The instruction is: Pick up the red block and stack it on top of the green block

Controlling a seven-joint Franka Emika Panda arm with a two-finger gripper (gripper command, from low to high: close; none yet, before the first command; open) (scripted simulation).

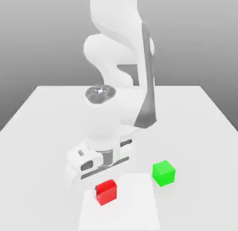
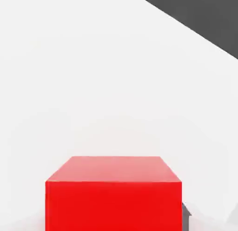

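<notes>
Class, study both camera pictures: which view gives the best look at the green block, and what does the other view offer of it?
The exterior view shows it best: the green block sits whole on the white table, top and two side faces visible, toward the exterior view's right of the red block. The hand view looks closely at the red block and adds nothing about the green one.

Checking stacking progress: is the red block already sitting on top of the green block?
No, in the exterior view the red block is held in the gripper above the table, apart from the green block.
</notes>
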